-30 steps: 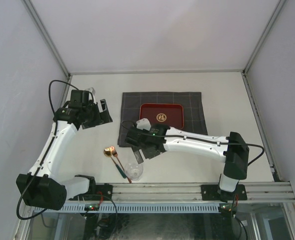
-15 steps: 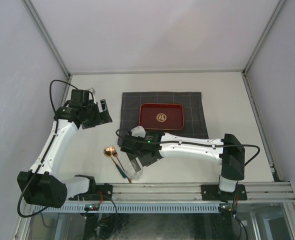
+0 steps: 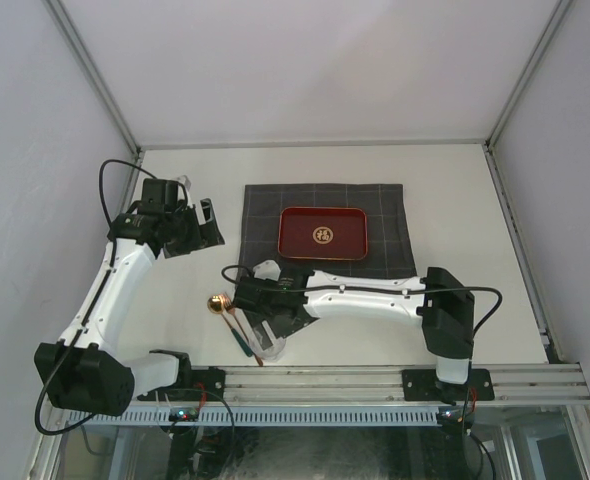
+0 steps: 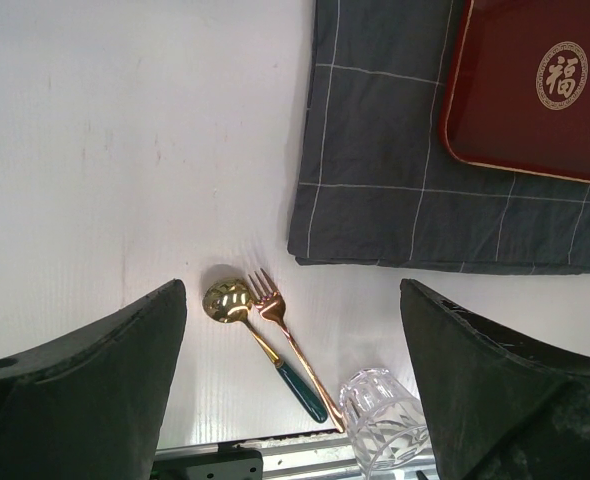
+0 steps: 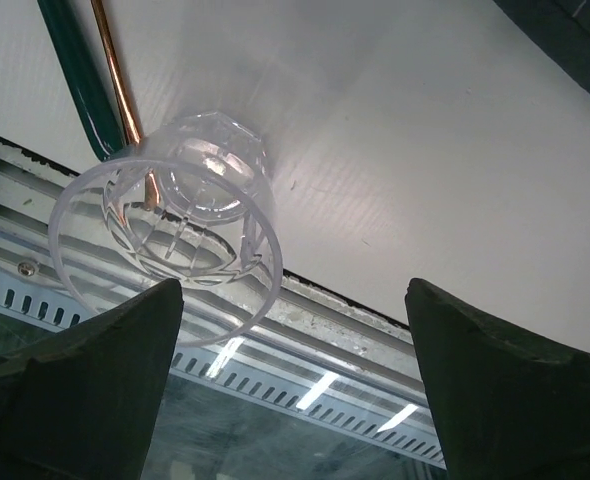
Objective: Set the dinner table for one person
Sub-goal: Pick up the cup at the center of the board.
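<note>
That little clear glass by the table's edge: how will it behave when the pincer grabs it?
The glass looks rigid and smooth, so it may slip in the open right pincer, though its cut facets could help. It stands upright, rim wider than base, near the edge of the dinner table, so a sideways nudge might tip it off.

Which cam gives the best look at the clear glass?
Right wrist: the glass sits large and unobstructed, rim and faceted base both visible. Left wrist catches it small at the bottom edge. Top external shows only a sliver, mostly hidden under the right arm.
</note>
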`<action>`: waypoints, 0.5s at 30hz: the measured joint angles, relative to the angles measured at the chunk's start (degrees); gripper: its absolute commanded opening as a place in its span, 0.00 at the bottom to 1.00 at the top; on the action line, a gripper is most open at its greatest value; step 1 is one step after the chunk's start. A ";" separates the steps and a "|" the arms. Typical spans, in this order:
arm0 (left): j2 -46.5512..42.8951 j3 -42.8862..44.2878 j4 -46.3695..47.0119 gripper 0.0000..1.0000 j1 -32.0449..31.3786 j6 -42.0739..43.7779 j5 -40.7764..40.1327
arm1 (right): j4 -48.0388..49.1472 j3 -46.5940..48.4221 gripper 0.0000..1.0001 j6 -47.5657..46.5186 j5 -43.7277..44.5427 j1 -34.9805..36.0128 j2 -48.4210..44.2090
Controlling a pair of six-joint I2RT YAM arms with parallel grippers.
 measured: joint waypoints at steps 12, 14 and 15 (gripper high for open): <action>0.00 -0.13 0.02 0.91 0.00 0.00 0.22 | 2.71 -1.16 0.72 -0.48 -2.03 -0.70 2.05; 0.00 -0.20 0.02 0.91 0.00 0.00 0.20 | 2.89 -1.16 0.69 -0.70 -2.36 -0.81 2.32; 0.00 -0.20 0.02 0.90 0.00 0.00 0.20 | 3.02 -1.16 0.67 -0.74 -2.49 -0.96 2.51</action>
